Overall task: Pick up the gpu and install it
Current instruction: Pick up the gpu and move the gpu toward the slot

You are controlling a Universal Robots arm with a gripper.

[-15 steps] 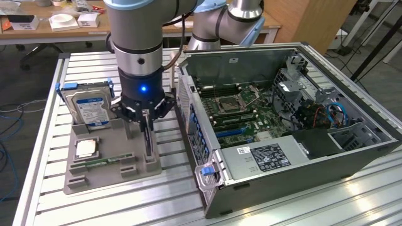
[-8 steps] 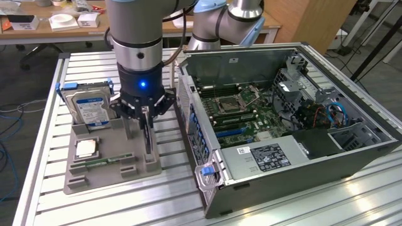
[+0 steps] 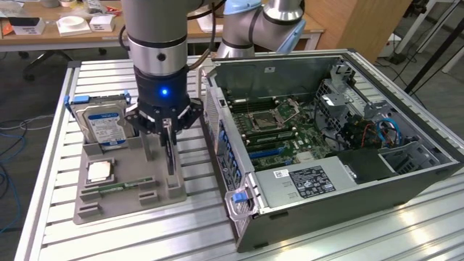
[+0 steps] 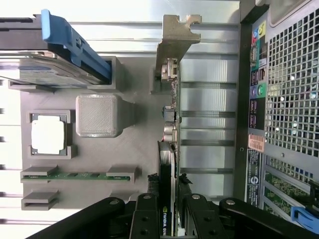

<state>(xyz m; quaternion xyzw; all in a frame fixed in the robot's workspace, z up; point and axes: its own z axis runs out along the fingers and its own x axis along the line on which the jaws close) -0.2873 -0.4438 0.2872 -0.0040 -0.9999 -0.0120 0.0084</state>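
Count on the slatted table (image 3: 145, 239): one grey tray (image 3: 123, 204), one open computer case (image 3: 226, 142), one gripper (image 3: 169, 136).

Tray, lower left of the exterior view, holds three parts:
- one hard drive (image 3: 105, 125) with a blue-white label, upright in its slot at the tray's far end;
- one processor chip (image 3: 99, 171), flat in a square recess;
- one memory stick (image 3: 116, 188), on edge in a narrow slot.

From the wrist view I also count one empty narrow slot (image 4: 40, 199) beside the memory stick.

Case, right of centre: the side is off and I can see one motherboard (image 3: 279, 128) inside.

The gripper is straight above the tray. Its fingers (image 4: 152, 199) are clenched on the gpu's top edge, one each side of the card. The gpu is lifted out of the tray, bracket end away from the claw.
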